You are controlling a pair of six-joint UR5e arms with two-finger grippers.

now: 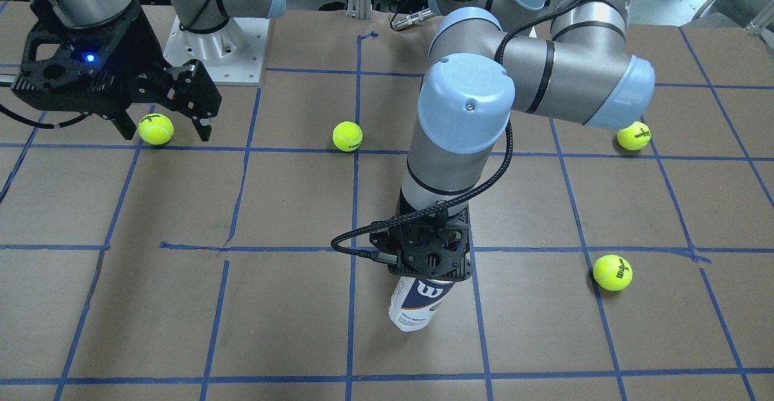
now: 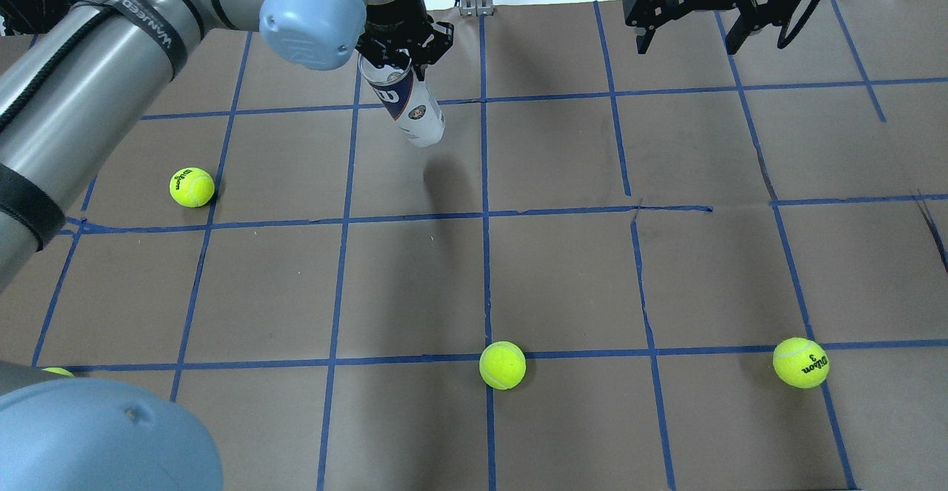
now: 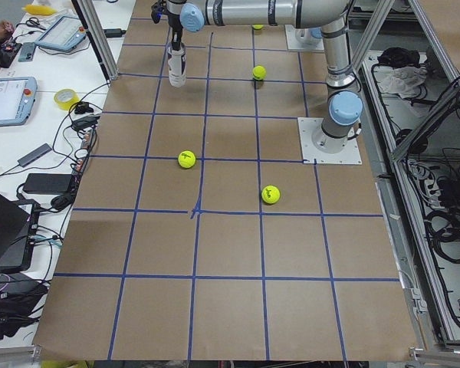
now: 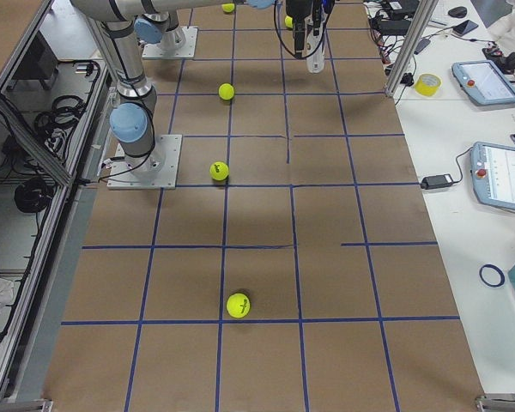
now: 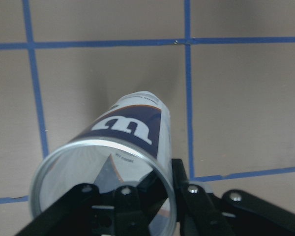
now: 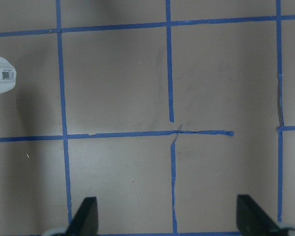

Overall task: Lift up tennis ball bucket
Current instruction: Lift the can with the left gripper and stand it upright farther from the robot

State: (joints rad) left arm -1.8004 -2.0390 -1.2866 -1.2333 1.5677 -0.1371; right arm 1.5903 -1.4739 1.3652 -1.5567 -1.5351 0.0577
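Observation:
The tennis ball bucket [image 1: 419,305], a clear can with a white and navy label, hangs tilted from my left gripper [image 1: 430,263]. The gripper is shut on its metallic rim. In the overhead view the can [image 2: 416,109] slants down from the left gripper [image 2: 404,50], and its shadow lies apart from its lower end. The left wrist view looks down the can [image 5: 130,130] past its open rim. My right gripper [image 1: 164,127] is open and empty, high above the table; in its wrist view [image 6: 168,221] the jaws are spread wide.
Several yellow-green tennis balls lie on the brown gridded table [image 2: 563,276]: one [image 2: 192,187] at the left, one [image 2: 502,365] at the near middle, one [image 2: 800,363] at the near right. The can's end shows at the right wrist view's left edge [image 6: 0,81].

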